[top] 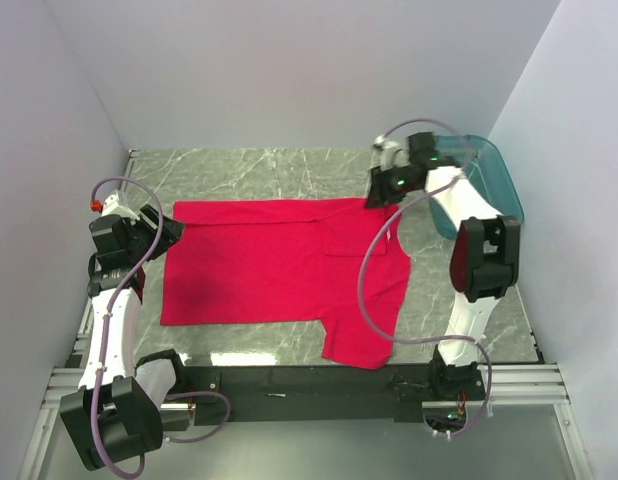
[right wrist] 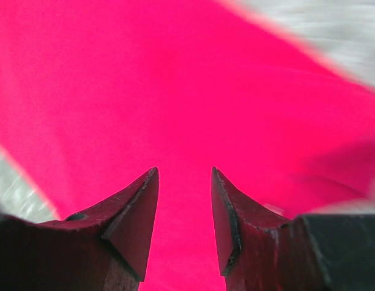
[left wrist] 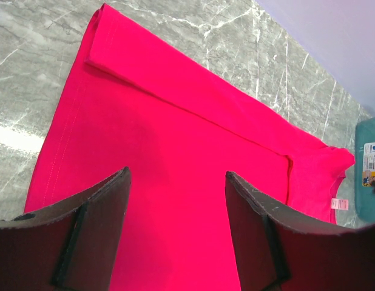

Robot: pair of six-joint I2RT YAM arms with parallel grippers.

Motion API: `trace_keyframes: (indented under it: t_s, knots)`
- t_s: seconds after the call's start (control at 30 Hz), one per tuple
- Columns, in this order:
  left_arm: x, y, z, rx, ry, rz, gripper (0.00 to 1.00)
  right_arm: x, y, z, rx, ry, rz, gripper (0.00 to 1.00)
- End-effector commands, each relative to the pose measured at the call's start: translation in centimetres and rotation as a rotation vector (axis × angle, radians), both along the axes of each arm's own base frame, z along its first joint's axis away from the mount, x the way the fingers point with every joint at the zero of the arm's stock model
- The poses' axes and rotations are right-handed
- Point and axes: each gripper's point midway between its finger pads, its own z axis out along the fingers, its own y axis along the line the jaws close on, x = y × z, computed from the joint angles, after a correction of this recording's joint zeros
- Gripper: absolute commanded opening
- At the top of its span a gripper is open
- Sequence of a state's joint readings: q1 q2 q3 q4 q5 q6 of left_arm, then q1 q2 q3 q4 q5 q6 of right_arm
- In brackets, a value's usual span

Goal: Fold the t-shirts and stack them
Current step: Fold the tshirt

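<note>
Viewing from above, I see the red t-shirt (top: 279, 265) spread on the marble worktop (top: 239, 165), its far edge folded over. Left claw (left wrist: 175, 176) hangs open above the cloth. Right claw (right wrist: 184, 173) has its jaws parted over the shirt's far right corner, gripping nothing.

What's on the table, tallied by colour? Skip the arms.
Red: 1 (t-shirt, partly folded)
Teal: 1 (plastic tub, far right corner)
Total: 2
</note>
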State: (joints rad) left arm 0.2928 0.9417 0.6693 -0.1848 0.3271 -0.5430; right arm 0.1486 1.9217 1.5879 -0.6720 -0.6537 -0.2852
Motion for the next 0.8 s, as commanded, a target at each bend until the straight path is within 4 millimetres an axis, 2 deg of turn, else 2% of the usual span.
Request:
trace_keyframes:
  t_s: [0.0, 0.07, 0.1, 0.17, 0.2, 0.23, 0.27, 0.3, 0.33, 0.5, 0.7, 0.73, 0.77]
  knots:
    - [0.2, -0.3, 1.1, 0.013, -0.047, -0.022, 0.69, 4.8, -4.5, 4.3, -0.004, -0.150, -0.195, 0.47]
    - [0.2, -0.3, 1.1, 0.014, -0.048, -0.021, 0.69, 6.1, -5.9, 3.7, -0.004, -0.133, -0.286, 0.46]
    - [0.2, -0.3, 1.2, 0.015, -0.051, -0.022, 0.69, 6.5, -6.4, 2.8, -0.006, -0.113, -0.306, 0.47]
    - [0.2, -0.4, 1.2, 0.013, -0.053, -0.026, 0.69, 7.2, -6.5, 2.1, 0.001, -0.088, -0.349, 0.46]
    - [0.2, -0.5, 1.2, 0.012, -0.052, -0.028, 0.69, 7.5, -6.5, 0.7, -0.006, -0.054, -0.361, 0.46]
    - [0.3, -0.4, 1.1, 0.011, -0.047, -0.026, 0.69, 8.4, -6.7, 1.0, -0.003, -0.059, -0.384, 0.47]
    - [0.3, -0.4, 1.1, 0.010, -0.046, -0.029, 0.69, 8.7, -6.9, 0.4, -0.004, -0.023, -0.426, 0.46]
    - [0.3, -0.4, 1.0, 0.012, -0.044, -0.027, 0.69, 9.1, -6.9, -1.1, 0.001, 0.036, -0.461, 0.46]
    - [0.3, -0.3, 1.0, 0.013, -0.041, -0.025, 0.69, 9.7, -6.7, -0.6, 0.022, 0.047, -0.478, 0.46]
    - [0.3, -0.3, 0.9, 0.013, -0.041, -0.024, 0.69, 10.7, -7.3, -3.3, 0.007, 0.107, -0.565, 0.47]
    - [0.5, -0.3, 0.5, 0.005, -0.030, -0.024, 0.69, 11.0, -8.0, -5.0, -0.023, 0.128, -0.620, 0.45]
    - [0.5, -0.3, 0.6, 0.005, -0.031, -0.024, 0.69, 11.0, -8.1, -5.4, -0.032, 0.134, -0.629, 0.44]
    - [0.5, -0.3, 0.6, 0.007, -0.031, -0.027, 0.69, 10.8, -8.6, -6.4, -0.060, 0.150, -0.644, 0.39]
